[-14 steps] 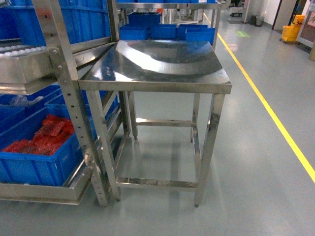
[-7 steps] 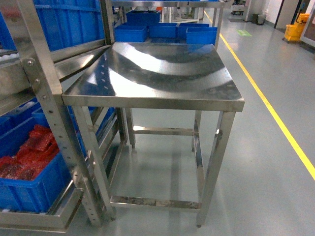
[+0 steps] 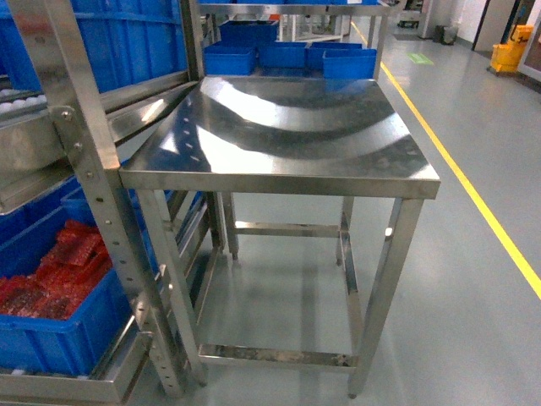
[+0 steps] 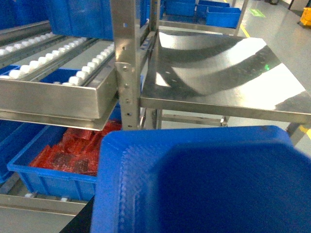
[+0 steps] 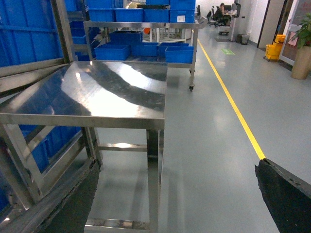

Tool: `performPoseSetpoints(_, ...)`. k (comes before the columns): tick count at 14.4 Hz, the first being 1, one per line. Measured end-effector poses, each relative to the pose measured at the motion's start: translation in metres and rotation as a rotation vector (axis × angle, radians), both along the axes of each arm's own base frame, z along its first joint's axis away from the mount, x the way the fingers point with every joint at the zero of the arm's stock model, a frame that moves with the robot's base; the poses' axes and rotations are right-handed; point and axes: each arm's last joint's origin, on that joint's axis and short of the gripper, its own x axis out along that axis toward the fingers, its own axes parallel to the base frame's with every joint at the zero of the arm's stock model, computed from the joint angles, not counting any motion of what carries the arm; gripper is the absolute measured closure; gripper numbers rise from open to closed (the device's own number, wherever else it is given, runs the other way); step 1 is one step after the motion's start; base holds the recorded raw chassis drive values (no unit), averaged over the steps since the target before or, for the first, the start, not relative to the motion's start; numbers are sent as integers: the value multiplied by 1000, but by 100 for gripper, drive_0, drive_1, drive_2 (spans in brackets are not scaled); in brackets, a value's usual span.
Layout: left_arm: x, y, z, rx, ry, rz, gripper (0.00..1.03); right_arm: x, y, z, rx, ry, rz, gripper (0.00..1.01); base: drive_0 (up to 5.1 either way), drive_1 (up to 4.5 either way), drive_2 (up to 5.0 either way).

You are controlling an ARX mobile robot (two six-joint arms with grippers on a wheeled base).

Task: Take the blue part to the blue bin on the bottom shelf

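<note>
Steel table [image 3: 279, 127] fills mid-frame; crate of red packets [image 3: 51, 279] lower left; yellow floor line [image 3: 473, 203] right; perhaps a mop bucket [image 3: 505, 55] upper right.

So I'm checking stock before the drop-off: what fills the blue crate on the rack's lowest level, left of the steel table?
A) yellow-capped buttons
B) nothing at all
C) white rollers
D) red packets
D: the head view shows the blue crate on the low rack level heaped with red packets, and the left wrist view shows the same beside the steel table.
</note>
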Motion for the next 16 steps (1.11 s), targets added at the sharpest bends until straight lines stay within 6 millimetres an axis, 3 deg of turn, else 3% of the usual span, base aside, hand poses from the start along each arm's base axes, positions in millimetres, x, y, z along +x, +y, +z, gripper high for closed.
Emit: performPoseSetpoints(16, 0, 0, 0, -1, -4, 3, 60, 0, 0, 0, 0, -1, 1, 3, -472, 373, 105)
